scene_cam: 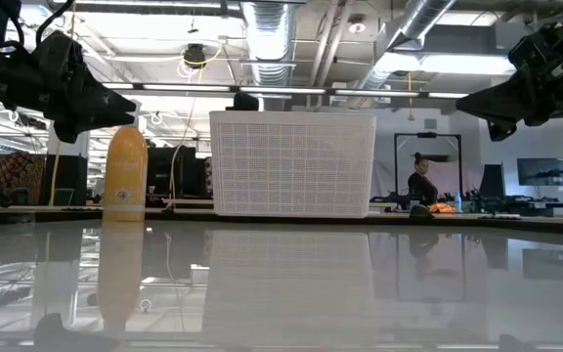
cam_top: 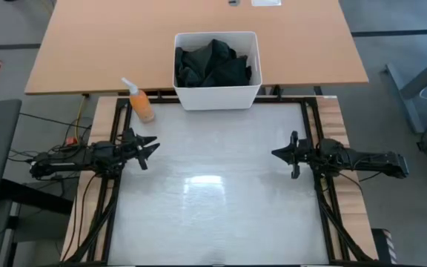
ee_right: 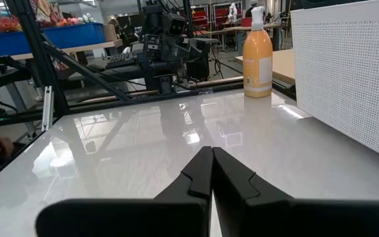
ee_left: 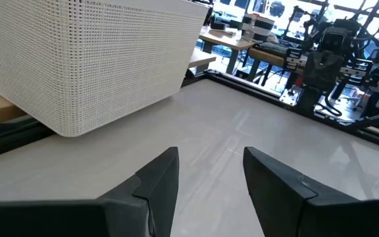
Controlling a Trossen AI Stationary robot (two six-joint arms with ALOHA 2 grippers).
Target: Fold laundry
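Laundry (cam_top: 213,65): dark cloth, black with a greenish-charcoal cast, crumpled into one heap with folds and ridges. I cannot separate one garment from another in that heap.
Where it lies: inside the white bin (cam_top: 217,97), at the far edge of my white table (cam_top: 213,200), midway between my two sides. A bit of the heap pokes above the rim.
Bin: rectangular, with finely perforated walls. From table height it reads as a pale gridded block (scene_cam: 292,163), and the cloth inside is almost fully hidden there.
My left gripper (cam_top: 148,147): raised above the table's left side, well apart from the bin, fingers spread with a clear gap, holding nothing. From my left wrist both dark fingers (ee_left: 155,186) frame bare tabletop, with the bin's wall (ee_left: 91,59) beyond.
My right gripper (cam_top: 283,154): raised above the table's right side, also well apart from the bin. From my right wrist the fingers (ee_right: 199,176) are pressed together with nothing between them.
Spray bottle (cam_top: 138,101): orange with a white nozzle, standing just beside the bin's left corner.
Hard to make out: in the level view my arms are cut off by the top corners. A person (scene_cam: 421,183) sits far back in the room, small and dim.
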